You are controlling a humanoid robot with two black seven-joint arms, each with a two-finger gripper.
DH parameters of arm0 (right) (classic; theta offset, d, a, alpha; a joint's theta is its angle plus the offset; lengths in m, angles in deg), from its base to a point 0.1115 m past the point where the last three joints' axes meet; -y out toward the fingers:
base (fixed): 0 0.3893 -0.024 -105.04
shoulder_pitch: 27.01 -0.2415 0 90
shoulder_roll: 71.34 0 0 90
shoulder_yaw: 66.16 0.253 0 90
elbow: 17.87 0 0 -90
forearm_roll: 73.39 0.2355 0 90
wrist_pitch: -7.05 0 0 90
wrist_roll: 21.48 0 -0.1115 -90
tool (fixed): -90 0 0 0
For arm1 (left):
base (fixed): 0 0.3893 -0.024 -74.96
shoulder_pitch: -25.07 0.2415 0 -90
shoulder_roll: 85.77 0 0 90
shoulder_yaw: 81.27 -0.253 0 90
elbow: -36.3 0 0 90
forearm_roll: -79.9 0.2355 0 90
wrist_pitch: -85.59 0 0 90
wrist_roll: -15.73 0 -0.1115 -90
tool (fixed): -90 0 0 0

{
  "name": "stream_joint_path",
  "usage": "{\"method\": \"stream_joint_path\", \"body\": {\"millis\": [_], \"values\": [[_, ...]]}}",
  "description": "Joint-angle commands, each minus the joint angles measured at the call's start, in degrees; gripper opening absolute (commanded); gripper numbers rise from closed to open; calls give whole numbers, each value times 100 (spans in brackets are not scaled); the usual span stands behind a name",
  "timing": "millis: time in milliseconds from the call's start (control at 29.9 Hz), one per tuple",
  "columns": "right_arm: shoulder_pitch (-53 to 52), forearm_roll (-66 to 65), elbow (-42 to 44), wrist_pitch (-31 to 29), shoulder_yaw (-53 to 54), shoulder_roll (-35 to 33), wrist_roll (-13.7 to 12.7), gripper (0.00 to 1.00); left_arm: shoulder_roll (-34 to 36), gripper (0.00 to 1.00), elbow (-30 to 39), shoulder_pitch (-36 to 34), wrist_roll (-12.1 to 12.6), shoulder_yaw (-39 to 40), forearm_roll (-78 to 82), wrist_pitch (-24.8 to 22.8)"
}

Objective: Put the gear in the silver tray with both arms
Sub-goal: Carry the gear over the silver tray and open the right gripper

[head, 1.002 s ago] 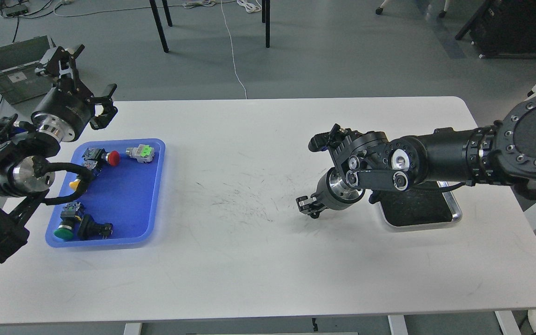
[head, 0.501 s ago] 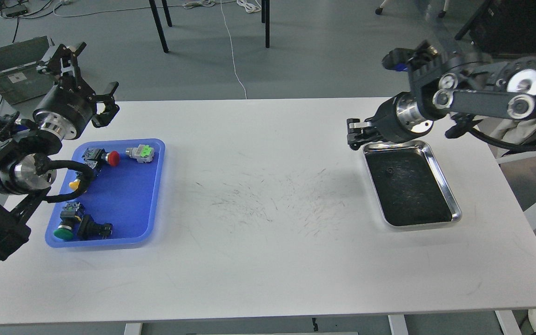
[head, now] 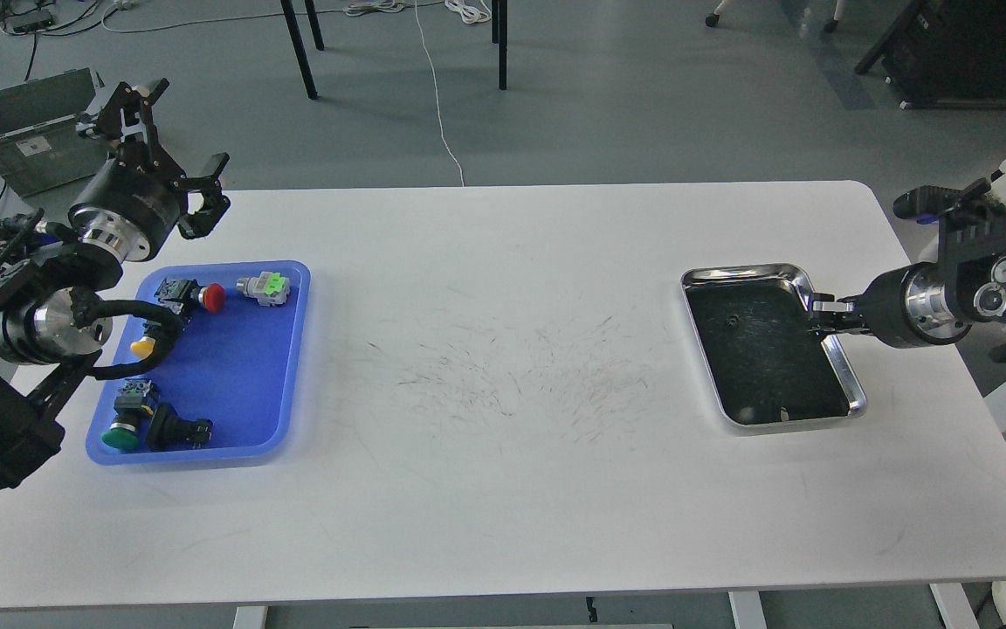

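The silver tray [head: 746,273] lies on the right part of the white table. A small dark round piece [head: 732,320], possibly a gear, lies on its dark floor near the far left. My right gripper [head: 821,315] reaches in from the right and hovers over the tray's right rim, pointing left. It is seen small and dark, so I cannot tell its fingers apart or whether it holds anything. My left gripper [head: 173,144] is open and empty, raised above the table's far left edge behind the blue tray.
A blue plastic tray [head: 292,349] at the left holds several push-button switches, among them a red one [head: 214,297] and a green one [head: 120,435]. A grey box [head: 27,131] stands on the floor beyond the left arm.
My right arm has swung from the table's middle, up past the silver tray's far left corner, round to the tray's right side. The left gripper has shifted only slightly.
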Motion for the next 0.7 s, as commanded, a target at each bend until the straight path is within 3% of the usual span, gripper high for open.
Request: {"method": "stream_joint_path", "body": {"millis": [0,234,334,601,668], "values": [[288,-17,115,144,31,289,-1,1,12,98,2,-4,0,1,0,0],[455,-26,415,153,75,553,-1,2,30,98,2,-22,0,10,0,0],[464,-26,415,153,101,614,-1,8,30,98,2,-22,0,10,0,-9],[482,18,379,118,110,623,7,49,39,98,-7,-22,0,1,0,0],[482,35,379,118,154,597,16,67,39,98,-7,-22,0,1,0,0]]}}
